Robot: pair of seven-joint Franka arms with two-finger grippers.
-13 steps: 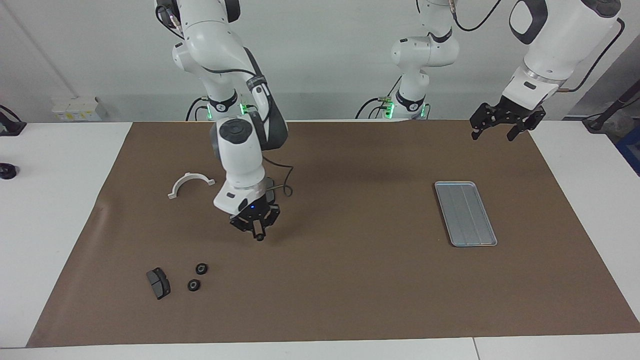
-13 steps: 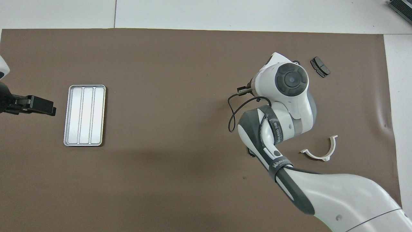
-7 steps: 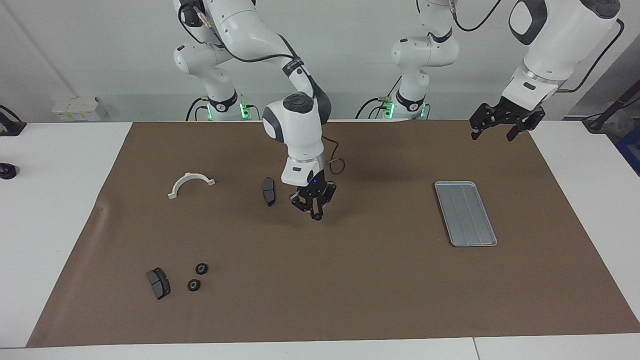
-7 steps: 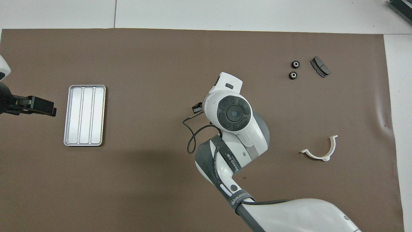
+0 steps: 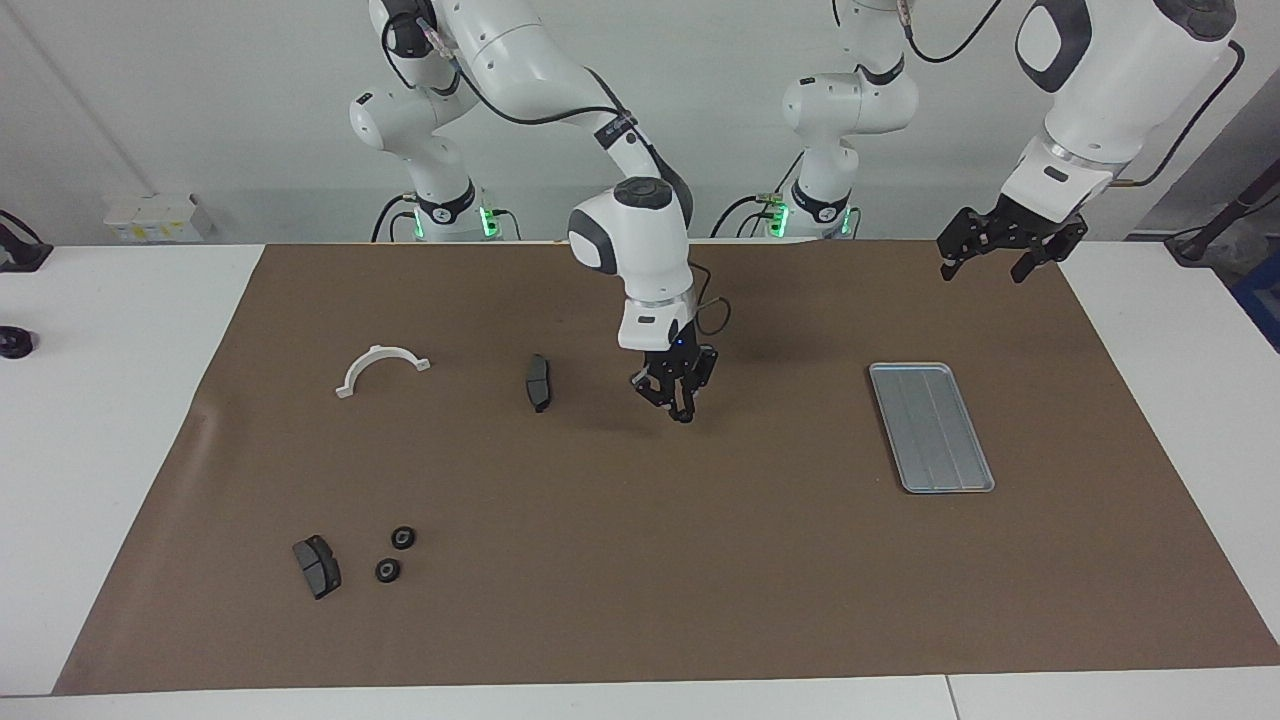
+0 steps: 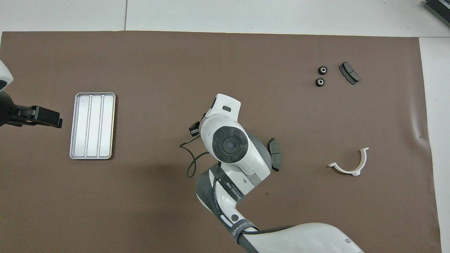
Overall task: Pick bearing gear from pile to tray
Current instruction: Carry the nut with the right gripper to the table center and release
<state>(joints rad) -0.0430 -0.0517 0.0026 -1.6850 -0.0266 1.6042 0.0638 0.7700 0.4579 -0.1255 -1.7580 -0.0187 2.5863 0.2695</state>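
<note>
Right end effector (image 5: 684,411) carrying a small dark part above the mat

Its fingertips are clenched on a tiny black piece, apparently a bearing gear, over the brown mat (image 5: 700,560) between a dark pad (image 5: 538,382) and the tray (image 5: 930,427). The tray lies flat, long axis running away from the robots, toward the left arm's end of the worktop. Left end effector (image 5: 1000,262) waits released near that end.

White desk (image 5: 120,420) under a brown mat (image 5: 700,560) spread over most of the top. Plain pale wall (image 5: 200,110) along the robots' end. Small white box (image 5: 150,218) at the wall's foot. Even, soft light.
</note>
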